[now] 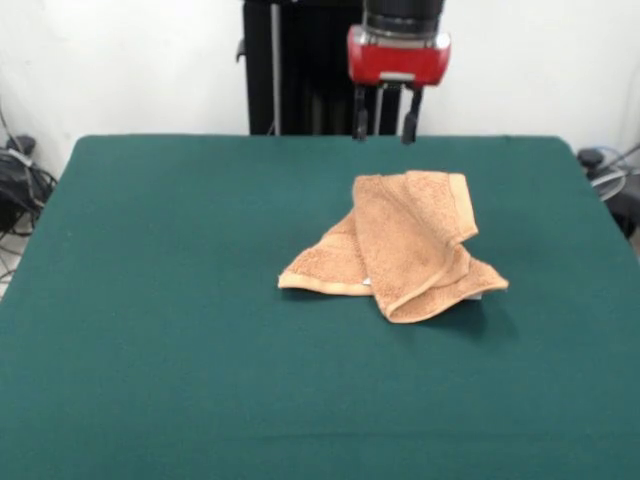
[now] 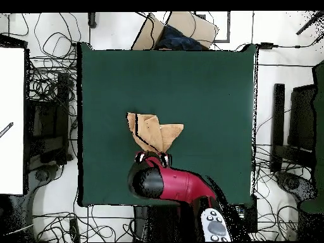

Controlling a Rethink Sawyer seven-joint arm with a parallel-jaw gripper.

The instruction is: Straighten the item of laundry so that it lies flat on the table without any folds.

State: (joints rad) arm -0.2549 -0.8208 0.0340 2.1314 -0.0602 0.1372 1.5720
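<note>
The tan terry-cloth towel (image 1: 405,245) lies crumpled and folded over itself right of the middle of the dark-green table (image 1: 160,300). A bit of white shows under its near right edge. My gripper (image 1: 384,125) hangs above the table, behind the towel and clear of it, with its two dark fingers apart and nothing between them. In the overhead view the towel (image 2: 152,131) sits near the table's (image 2: 209,95) middle and the red arm head covers part of its near edge, with the gripper (image 2: 154,155) just beside it.
Cables, boxes and equipment lie on the floor all around the table (image 2: 44,107). A cardboard box (image 2: 190,26) sits beyond the far edge. The black pedestal (image 1: 300,70) stands behind the table.
</note>
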